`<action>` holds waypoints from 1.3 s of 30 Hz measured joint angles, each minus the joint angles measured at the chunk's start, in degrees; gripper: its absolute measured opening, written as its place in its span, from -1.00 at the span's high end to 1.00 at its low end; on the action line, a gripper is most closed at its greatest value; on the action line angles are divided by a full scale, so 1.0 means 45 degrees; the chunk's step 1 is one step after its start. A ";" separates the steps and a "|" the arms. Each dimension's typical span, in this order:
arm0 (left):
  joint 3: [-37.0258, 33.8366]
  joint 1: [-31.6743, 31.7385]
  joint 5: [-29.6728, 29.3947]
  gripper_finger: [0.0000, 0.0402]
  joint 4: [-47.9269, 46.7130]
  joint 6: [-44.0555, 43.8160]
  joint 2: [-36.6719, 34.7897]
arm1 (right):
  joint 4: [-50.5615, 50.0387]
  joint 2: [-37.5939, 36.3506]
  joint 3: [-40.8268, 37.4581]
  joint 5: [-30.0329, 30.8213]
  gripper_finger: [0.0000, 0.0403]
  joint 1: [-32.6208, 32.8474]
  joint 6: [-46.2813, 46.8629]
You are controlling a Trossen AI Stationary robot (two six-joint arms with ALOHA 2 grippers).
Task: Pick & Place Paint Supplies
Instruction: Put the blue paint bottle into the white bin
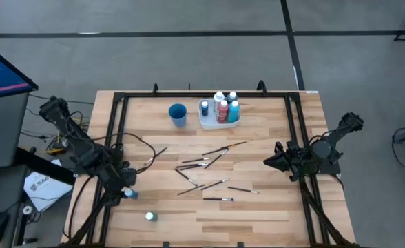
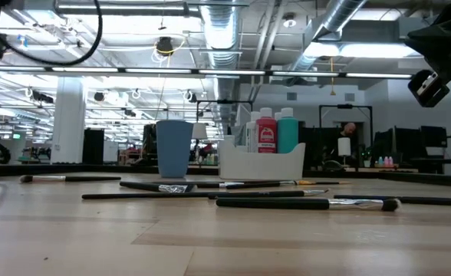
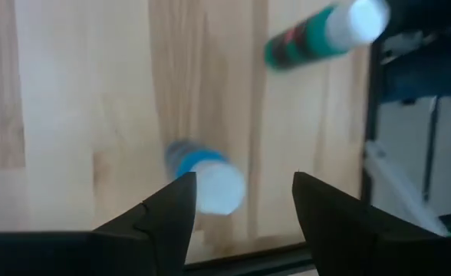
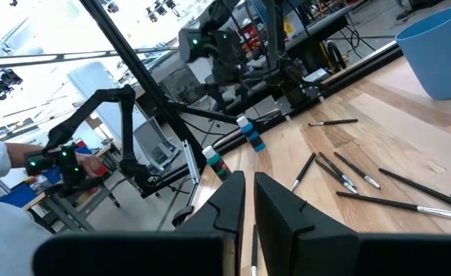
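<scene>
The blue paint bottle (image 3: 202, 175) stands upright near the table's left edge, white cap up, at about eight o'clock from the table's centre. It sits just below the left gripper (image 3: 241, 201), whose spread fingers flank the cap. A teal bottle (image 1: 149, 216) stands at five o'clock from it. The right gripper (image 4: 248, 201), pressed together, waits well apart.

A cup (image 1: 178, 114) is set just left of a tray (image 1: 209, 122) holding bottles (image 1: 222, 110). Brushes (image 1: 209, 164) are scattered mid-table (image 1: 271, 213), nearer the front. Two more bottles (image 1: 149, 216) are found front-left.
</scene>
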 joint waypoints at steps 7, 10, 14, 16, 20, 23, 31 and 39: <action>-0.0622 -0.0517 -0.0719 -0.03 0.0042 -0.0318 0.0005 | 0.0000 0.0000 -0.0001 0.0000 0.89 0.0000 0.0004; -0.0622 -0.0588 -0.1377 -0.02 0.0057 -0.0316 0.0019 | 0.0000 0.0000 -0.0004 0.0000 0.88 -0.0005 0.0004; -0.0622 -0.0600 -0.1507 0.02 0.0163 -0.0308 0.0024 | 0.0000 0.0000 -0.0004 0.0000 0.88 -0.0004 0.0004; -0.0622 -0.0605 -0.1486 0.04 0.0208 -0.0296 0.0024 | 0.0000 0.0000 -0.0003 0.0000 0.88 -0.0004 0.0003; -0.0622 -0.0790 -0.1726 0.05 0.0236 -0.0213 0.0065 | 0.0000 0.0000 -0.0004 0.0000 0.89 -0.0002 0.0004; -0.0618 -0.0997 -0.1872 0.04 0.0381 -0.0213 0.0270 | 0.0000 0.0000 -0.0004 0.0000 0.88 0.0000 0.0002; -0.0618 -0.1454 -0.1870 0.06 0.0677 -0.0301 0.1304 | 0.0000 0.0000 -0.0004 0.0000 0.89 -0.0005 0.0001; -0.0593 -0.1451 -0.2034 0.22 0.0796 -0.0311 0.1553 | 0.0000 0.0000 0.0001 0.0000 0.88 -0.0005 0.0004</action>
